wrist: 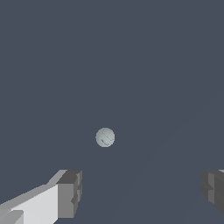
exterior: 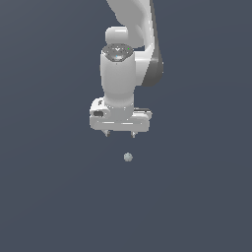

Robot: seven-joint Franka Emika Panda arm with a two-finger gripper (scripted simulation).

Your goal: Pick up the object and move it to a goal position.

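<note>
The pincer (exterior: 119, 134) hung spread and empty above the ball (exterior: 128, 157), apart from it; grasping, lifting and carrying to the goal all remained.

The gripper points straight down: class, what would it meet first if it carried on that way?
Probably the ball, apart below the open gripper; in the wrist view it sits off-centre, so a finger may reach bare floor first.
</note>
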